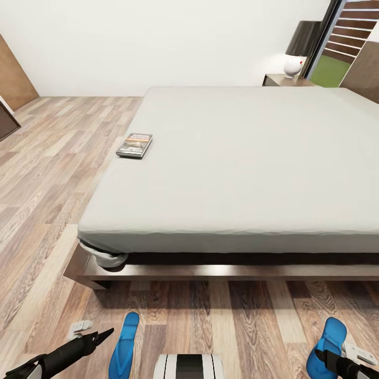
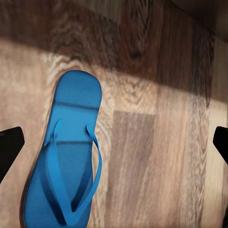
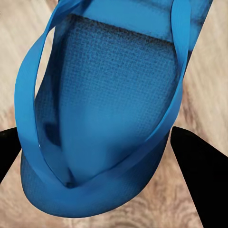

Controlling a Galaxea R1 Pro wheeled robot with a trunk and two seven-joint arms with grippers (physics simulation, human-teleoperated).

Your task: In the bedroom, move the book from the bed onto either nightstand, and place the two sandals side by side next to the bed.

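Note:
The book point(image 1: 135, 146) lies flat near the left edge of the bed point(image 1: 252, 158). Two blue sandals are in front of the bed's long near side, far apart, only the left one on the wood floor. The left sandal point(image 1: 124, 345) point(image 2: 71, 156) lies flat, straps up. My left gripper point(image 1: 93, 335) point(image 2: 114, 142) hovers over it, open wide, with the sandal off towards one finger. The right sandal point(image 1: 327, 341) point(image 3: 104, 118) is held up between the fingers of my right gripper point(image 1: 339, 359) point(image 3: 99, 156), one finger on each side. A nightstand point(image 1: 287, 80) stands at the bed's far corner.
A white lamp point(image 1: 293, 66) with a dark shade stands on the nightstand. The bed's low wooden frame point(image 1: 210, 271) juts out past the mattress at floor level. Bare plank floor point(image 1: 47, 173) runs along the bed's left side. A brown door point(image 1: 15, 73) is far left.

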